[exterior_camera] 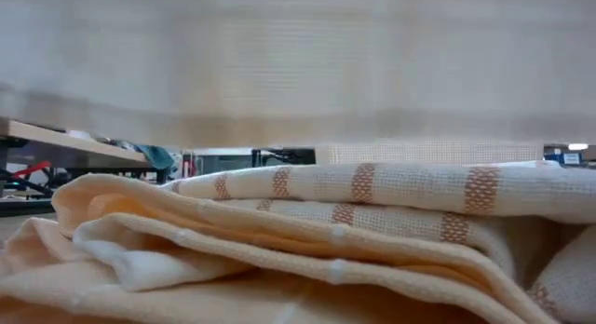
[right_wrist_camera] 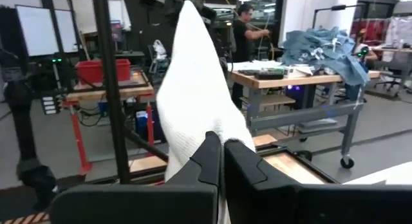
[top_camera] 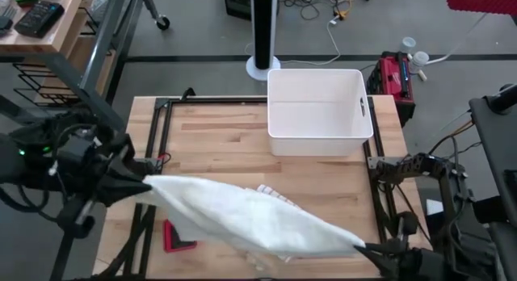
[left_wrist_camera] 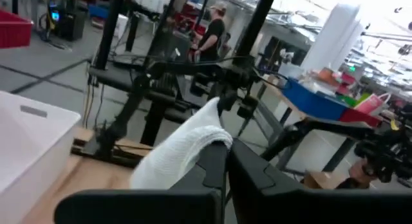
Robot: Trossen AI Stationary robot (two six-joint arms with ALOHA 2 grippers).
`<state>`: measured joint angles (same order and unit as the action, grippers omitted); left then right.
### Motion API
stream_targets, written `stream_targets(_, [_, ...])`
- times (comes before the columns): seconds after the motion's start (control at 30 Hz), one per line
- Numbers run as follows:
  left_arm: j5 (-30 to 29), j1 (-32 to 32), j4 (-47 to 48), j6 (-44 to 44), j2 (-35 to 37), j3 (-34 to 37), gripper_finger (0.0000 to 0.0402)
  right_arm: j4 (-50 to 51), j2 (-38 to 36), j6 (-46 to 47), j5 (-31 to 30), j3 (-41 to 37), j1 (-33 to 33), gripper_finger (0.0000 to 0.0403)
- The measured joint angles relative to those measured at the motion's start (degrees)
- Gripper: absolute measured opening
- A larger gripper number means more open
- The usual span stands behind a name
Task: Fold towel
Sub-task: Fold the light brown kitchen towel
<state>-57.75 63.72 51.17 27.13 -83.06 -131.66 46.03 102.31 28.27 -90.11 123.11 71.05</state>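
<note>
A white towel (top_camera: 250, 220) is stretched in the air between my two grippers, slanting from the table's left side to its near right corner. My left gripper (top_camera: 144, 184) is shut on its left end and my right gripper (top_camera: 361, 249) on its right end. In the low view the towel (exterior_camera: 298, 63) hangs as a sheet across the top, its lower edge above a pile of cream and orange-striped cloths (exterior_camera: 372, 203) lying on the table. A bit of that striped cloth (top_camera: 275, 196) shows past the towel's far edge. My left gripper pinches the towel's left end (left_wrist_camera: 215, 135) between its two fingers, which point about level. The cloth is bunched at the fingertips and runs away from them toward the other arm, lifted off the table. How many layers are held, I cannot tell. My right gripper pinches the towel's right end (right_wrist_camera: 225, 135) between its two fingers, pointing about level. The cloth rises from the fingertips in a narrow gathered band toward the other arm, drawn fairly taut and clear of the table. The number of layers does not show.
A white plastic bin (top_camera: 319, 111) stands at the far right of the wooden table (top_camera: 218, 144). A small red object (top_camera: 174, 236) lies near the front left. The room beyond holds workbenches, racks and a person (right_wrist_camera: 244, 31).
</note>
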Motion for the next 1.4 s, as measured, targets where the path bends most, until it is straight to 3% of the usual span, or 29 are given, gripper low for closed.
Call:
stream_targets(0.13, [-1.3, -0.1, 4.1, 1.7, 0.5, 1.6, 0.0, 1.6, 0.1, 3.1, 0.1, -2.3, -1.0, 0.0])
stream_targets(0.33, [-1.1, -0.9, 21.1, 19.8, 0.3, 6.1, 0.0, 4.1, 0.1, 9.7, 0.2, -5.1, -1.7, 0.0])
stream_targets(0.6, [11.1, -1.4, 38.5, 45.1, 0.4, 12.9, 0.0015, 4.3, 0.1, 8.5, 0.1, -3.7, -2.9, 0.0])
stream_targets(0.93, [12.8, -1.4, 38.6, 50.1, 1.2, 18.3, 0.0112, 4.3, 0.1, 7.0, 1.4, -2.2, -4.7, 0.0])
stream_targets(1.07, [13.1, -1.4, 36.0, 50.2, 0.7, 23.0, 0.0152, 4.2, 0.1, 7.1, 1.6, -1.4, -4.7, 0.0])
stream_targets(1.2, [13.3, -1.8, 26.5, 49.9, 0.4, 32.8, 0.0167, 4.2, 0.1, 5.9, 1.5, -0.4, -4.7, 0.0])
stream_targets(1.3, [13.4, -2.0, 12.1, 49.5, 0.5, 43.2, 0.0163, 4.0, 0.1, 5.2, 1.4, 0.3, -4.7, 0.0])
stream_targets(1.4, [15.1, -2.7, -11.0, 46.5, 0.1, 55.4, 0.0151, 4.0, 0.1, 4.9, 1.5, 0.5, -4.7, 0.0])
